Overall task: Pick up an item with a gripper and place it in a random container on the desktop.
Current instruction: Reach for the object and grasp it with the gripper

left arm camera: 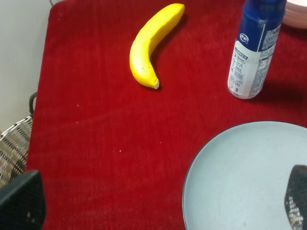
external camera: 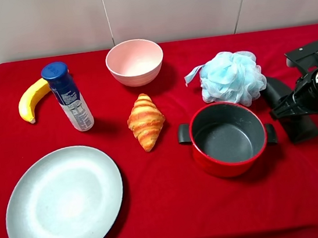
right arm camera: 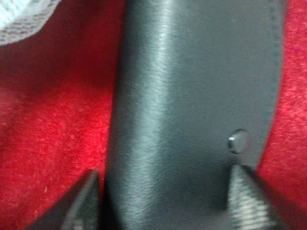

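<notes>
Your right gripper (external camera: 284,109) is down at 3 o'clock on the desktop (external camera: 177,210), set across the middle of the black case (external camera: 302,130). In the right wrist view the case fills the whole space between the two fingers (right arm camera: 84,206). One finger lies against each long side, so the jaws stand at a middling width, gripping the case rather than gaping around it. The case lies on the red cloth, with its matte top and a small round stud (right arm camera: 238,140) facing the camera.

From the high camera you see the case running roughly from 11 to 5 o'clock. It sits at 3 o'clock of the red pot (external camera: 224,169), just beside the pot's right-hand handle; whether the two touch I cannot tell. The blue bath pouf (external camera: 230,77) is at 10 o'clock of the case, near its far end.

The pink bowl (external camera: 136,78) stands at 12 o'clock on the desktop, well apart from the case, with the croissant (external camera: 146,120) at its 6 o'clock, near the middle of the cloth.

Your left gripper (left arm camera: 158,203) hangs with its jaws wide and nothing between them, above the cloth and the rim of the pale plate (left arm camera: 240,167) at 7 o'clock. The banana (left arm camera: 151,43) and the blue spray can (left arm camera: 252,52) sit at 10 o'clock, apart from each other.
</notes>
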Controlling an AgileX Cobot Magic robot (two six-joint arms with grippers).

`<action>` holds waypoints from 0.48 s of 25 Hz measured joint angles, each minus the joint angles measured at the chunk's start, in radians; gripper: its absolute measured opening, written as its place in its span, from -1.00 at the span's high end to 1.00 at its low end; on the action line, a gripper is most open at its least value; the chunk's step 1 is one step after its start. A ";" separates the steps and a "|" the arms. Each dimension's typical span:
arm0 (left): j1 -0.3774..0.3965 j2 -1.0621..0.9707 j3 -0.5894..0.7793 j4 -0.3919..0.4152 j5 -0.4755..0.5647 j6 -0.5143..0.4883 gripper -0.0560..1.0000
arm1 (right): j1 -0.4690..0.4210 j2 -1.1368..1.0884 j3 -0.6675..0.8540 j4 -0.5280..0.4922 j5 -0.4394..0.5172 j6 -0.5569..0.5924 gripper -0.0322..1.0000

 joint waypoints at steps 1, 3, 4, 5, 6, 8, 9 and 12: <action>0.000 0.000 0.000 0.000 0.000 0.000 -0.97 | 0.000 0.000 -0.001 0.000 0.002 0.000 0.23; 0.000 0.000 0.000 0.000 0.000 0.000 -0.97 | 0.000 0.000 -0.002 0.000 0.009 0.000 0.23; 0.000 0.000 0.000 0.000 0.000 0.000 -0.97 | 0.000 0.000 -0.003 0.000 0.014 0.000 0.23; 0.000 0.000 0.000 0.000 0.000 0.000 -0.97 | 0.000 0.000 -0.004 0.000 0.015 0.000 0.23; 0.000 0.000 0.000 0.000 0.000 0.000 -0.97 | 0.000 0.000 -0.004 0.000 0.017 0.000 0.23; 0.000 0.000 0.000 0.000 0.000 0.000 -0.97 | 0.000 0.000 -0.006 0.000 0.022 0.000 0.23; 0.000 0.000 0.000 0.000 0.000 0.000 -0.97 | 0.000 0.000 -0.006 0.000 0.024 0.000 0.23; 0.000 0.000 0.000 0.000 0.000 0.000 -0.97 | 0.000 0.000 -0.006 0.000 0.025 0.000 0.24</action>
